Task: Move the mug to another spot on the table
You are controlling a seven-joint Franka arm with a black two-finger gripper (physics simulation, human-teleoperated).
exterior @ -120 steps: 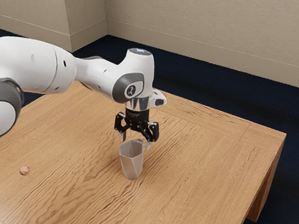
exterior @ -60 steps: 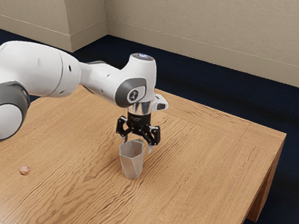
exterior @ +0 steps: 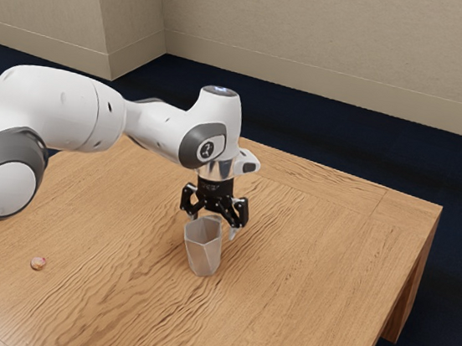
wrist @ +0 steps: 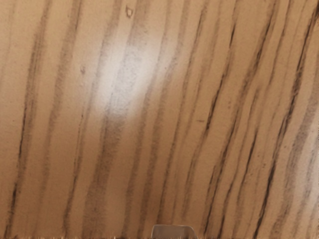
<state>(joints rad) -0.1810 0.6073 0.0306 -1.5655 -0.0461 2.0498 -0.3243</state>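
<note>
fingers spread, gripping nothing, just over the mug: probably light, stiff, slick-sided; pinch one wall at its rim.

No legible text, numbers or brand marks. Small white emblem on the arm's grey joint cap; too small to read.

A pale grey, faceted mug stands upright on the wooden bench, its mouth open upward, near the bench's middle.
</note>
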